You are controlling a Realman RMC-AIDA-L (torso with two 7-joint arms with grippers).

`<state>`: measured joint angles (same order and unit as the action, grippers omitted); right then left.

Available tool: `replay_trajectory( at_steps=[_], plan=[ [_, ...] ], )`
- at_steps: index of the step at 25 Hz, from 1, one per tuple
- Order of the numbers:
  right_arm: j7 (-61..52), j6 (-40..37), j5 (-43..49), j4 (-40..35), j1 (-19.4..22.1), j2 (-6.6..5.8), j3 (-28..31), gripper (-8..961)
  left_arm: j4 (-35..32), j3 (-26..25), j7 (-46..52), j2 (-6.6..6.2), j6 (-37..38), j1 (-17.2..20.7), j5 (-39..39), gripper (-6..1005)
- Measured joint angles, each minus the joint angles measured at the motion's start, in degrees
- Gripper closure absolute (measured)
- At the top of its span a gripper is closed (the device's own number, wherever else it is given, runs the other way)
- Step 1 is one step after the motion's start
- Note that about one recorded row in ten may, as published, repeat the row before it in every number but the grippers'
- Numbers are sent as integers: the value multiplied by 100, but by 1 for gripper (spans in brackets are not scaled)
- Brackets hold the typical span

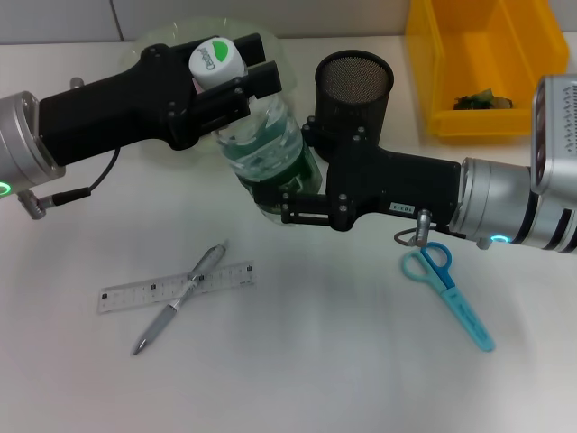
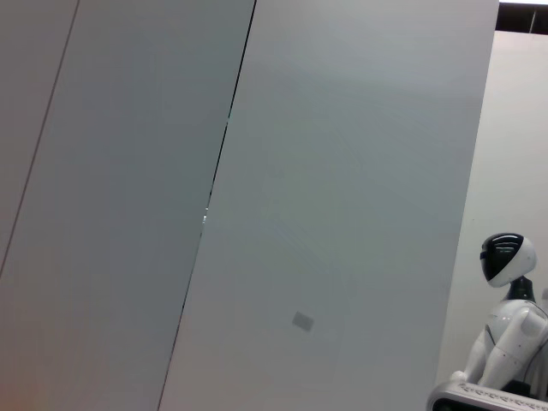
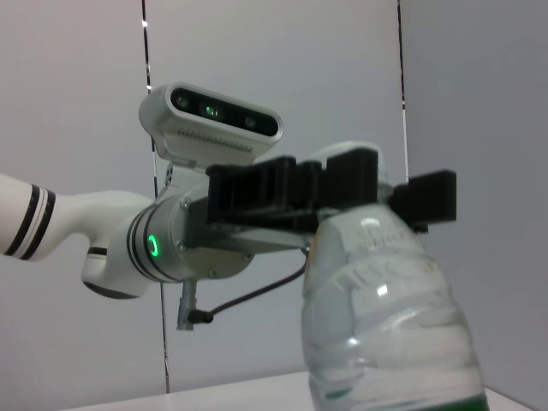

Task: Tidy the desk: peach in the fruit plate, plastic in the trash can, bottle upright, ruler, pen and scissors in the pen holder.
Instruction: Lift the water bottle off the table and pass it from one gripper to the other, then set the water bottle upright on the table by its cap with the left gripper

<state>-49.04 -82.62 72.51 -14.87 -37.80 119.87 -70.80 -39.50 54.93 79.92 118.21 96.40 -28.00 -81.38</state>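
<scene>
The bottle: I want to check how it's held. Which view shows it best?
The head view: the bottle shows whole, the left gripper at its cap, the right gripper at its base. The right wrist view shows only its upper body; the left wrist view shows none of it.

The bottle cap (image 1: 217,60) print reads 'Cestbon'; the ruler (image 1: 177,287) marks are too small.

Clear bottle (image 1: 270,144) with white cap is tilted, gripped. Pen (image 1: 180,298) lies across ruler (image 1: 176,286); blue scissors (image 1: 448,293) lie apart.
</scene>
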Motion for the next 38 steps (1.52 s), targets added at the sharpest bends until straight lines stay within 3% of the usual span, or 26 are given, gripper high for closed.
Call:
replay_trajectory(
  at_steps=[10,14,26,31,38],
  plan=[
    [-2,148,16,-2,-17,1,-13,208,-117,-141,52,6,26,-44,25,566],
    [-14,240,23,0,-7,1,-13,209,-538,-189,289,2,30,-18,29,566],
    [-15,404,17,3,13,0,-12,210,-934,-343,492,0,41,-8,48,567],
    [-11,402,-7,2,29,1,15,328,-977,-349,497,0,1,-1,47,568],
    [25,320,-165,-49,273,1,137,328,-911,-345,411,0,-601,72,-42,567]
  ],
)
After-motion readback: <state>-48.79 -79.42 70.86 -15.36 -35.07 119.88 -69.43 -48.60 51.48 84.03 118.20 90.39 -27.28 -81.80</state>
